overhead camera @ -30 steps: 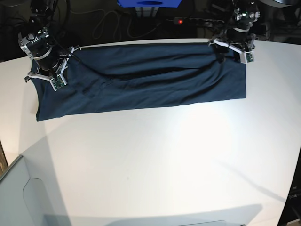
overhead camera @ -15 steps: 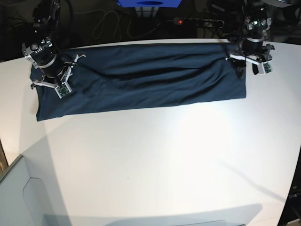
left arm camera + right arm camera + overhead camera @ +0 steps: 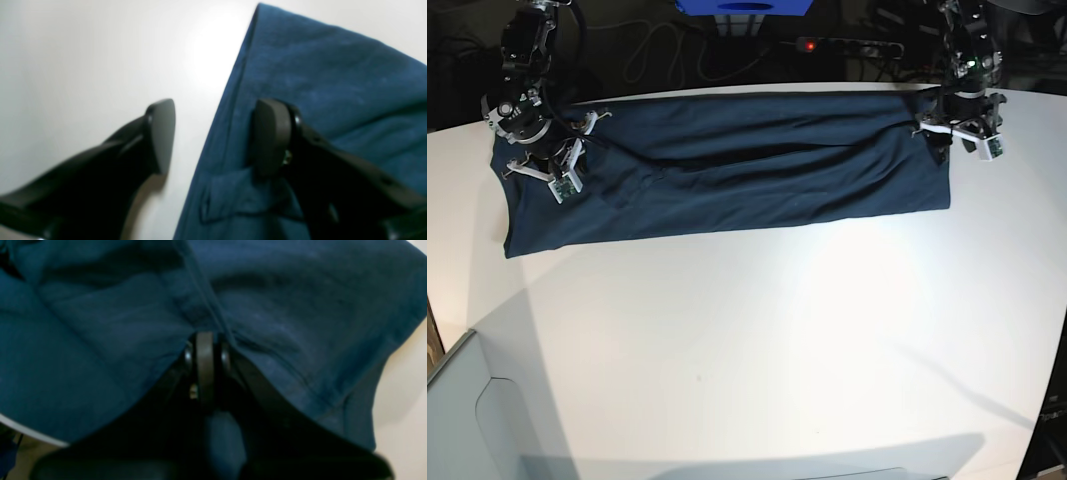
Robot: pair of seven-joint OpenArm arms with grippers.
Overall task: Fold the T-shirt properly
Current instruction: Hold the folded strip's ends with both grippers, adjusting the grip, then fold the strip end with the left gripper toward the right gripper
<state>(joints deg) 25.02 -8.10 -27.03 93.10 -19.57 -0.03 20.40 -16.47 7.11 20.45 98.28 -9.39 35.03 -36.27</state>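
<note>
The dark navy T-shirt [image 3: 747,170] lies folded in a long band across the far part of the white table [image 3: 777,350]. My left gripper [image 3: 962,140] is at the shirt's right end. In the left wrist view it [image 3: 215,133] is open, with one finger over the cloth [image 3: 317,66], the other over bare table [image 3: 83,66], and the shirt's edge between them. My right gripper [image 3: 542,165] is at the shirt's left end. In the right wrist view it [image 3: 205,340] is shut, with wrinkled cloth [image 3: 100,323] below its tips.
Behind the table's far edge are a blue box [image 3: 742,8], a power strip with a red light [image 3: 807,45] and cables. A grey panel [image 3: 467,410] stands at the front left corner. The shirt's left end reaches close to the table's edge.
My left gripper has moved right and a little forward, from over the shirt to its right edge. My right gripper has shifted slightly over the left end. The shirt lies much the same.
</note>
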